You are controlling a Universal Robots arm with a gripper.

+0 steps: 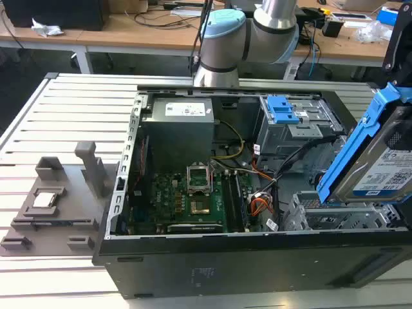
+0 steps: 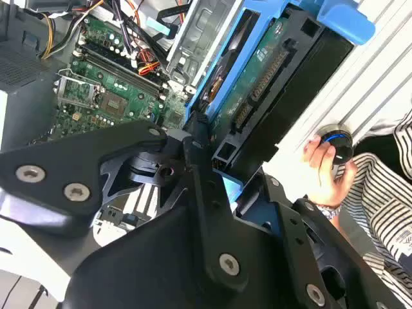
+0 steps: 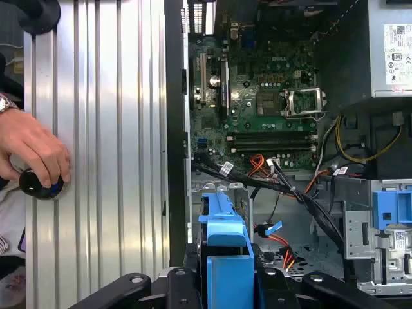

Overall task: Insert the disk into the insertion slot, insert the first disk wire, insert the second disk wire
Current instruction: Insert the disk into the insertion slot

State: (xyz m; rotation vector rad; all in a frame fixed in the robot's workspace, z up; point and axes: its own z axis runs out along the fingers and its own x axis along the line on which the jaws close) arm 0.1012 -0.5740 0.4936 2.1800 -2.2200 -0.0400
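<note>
The disk (image 1: 381,168), silver-grey with a white label in a bright blue carrier, hangs tilted at the exterior view's right, just above the insertion slot (image 1: 335,217), a low perforated grey cage in the open computer case. My gripper (image 2: 222,164) is shut on one end of the disk (image 2: 267,84). In the first wrist view the carrier's blue edge (image 3: 225,254) sits between the black fingers (image 3: 135,286), pointing at the cage's grey rim (image 3: 219,190). Orange and black wires (image 3: 270,168) lie loose beside the cage, unplugged.
A taller grey bay with a blue latch (image 1: 286,116) stands behind the cage. The motherboard (image 1: 187,199) and power supply (image 1: 180,125) take up the case's other side. A person's hand (image 3: 32,154) rests on a black knob (image 3: 38,183) on the slatted table (image 1: 58,116).
</note>
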